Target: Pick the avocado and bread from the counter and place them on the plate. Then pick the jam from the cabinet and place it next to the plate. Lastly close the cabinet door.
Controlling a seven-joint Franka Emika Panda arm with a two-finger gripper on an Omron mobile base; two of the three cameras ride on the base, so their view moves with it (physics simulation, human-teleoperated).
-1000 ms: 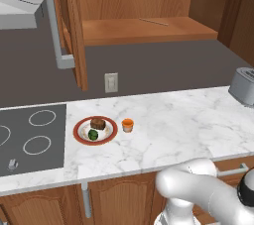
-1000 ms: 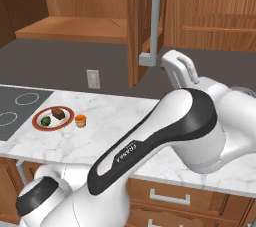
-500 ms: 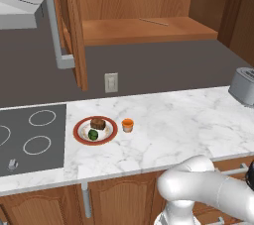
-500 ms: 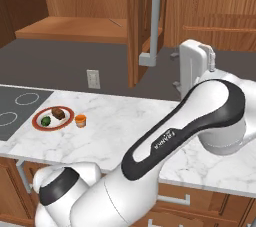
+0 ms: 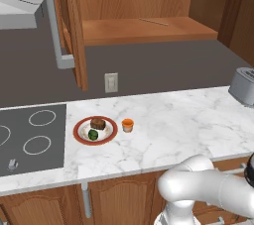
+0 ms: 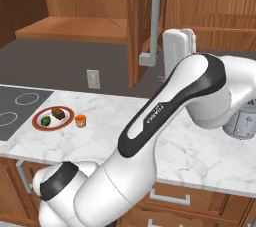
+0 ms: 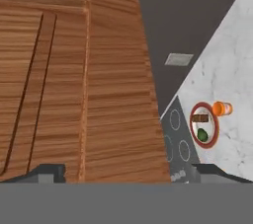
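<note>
The plate (image 5: 95,130) lies on the counter (image 5: 188,120) with the bread (image 5: 97,124) and the avocado (image 5: 93,134) on it. The orange jam (image 5: 127,125) stands on the marble just right of the plate's rim. The cabinet door (image 5: 74,26) hangs open, its grey bar handle (image 5: 54,21) toward the room, beside the cabinet (image 5: 144,28) and its bare shelf. In the hand view my gripper (image 7: 128,174) is open, its tips far apart and nothing between them, close to the door's wood panel (image 7: 74,70). My white hand (image 6: 178,53) is raised beside the door handle (image 6: 154,16).
A dark stovetop (image 5: 30,137) lies left of the plate. A metal toaster (image 5: 243,85) stands at the counter's far right. A wall outlet (image 5: 111,82) is behind the plate. Wooden drawers and doors run below the counter edge.
My hand has risen and turned toward the open cabinet door, ending close beside its handle. Plate, bread, avocado and jam have not moved.
</note>
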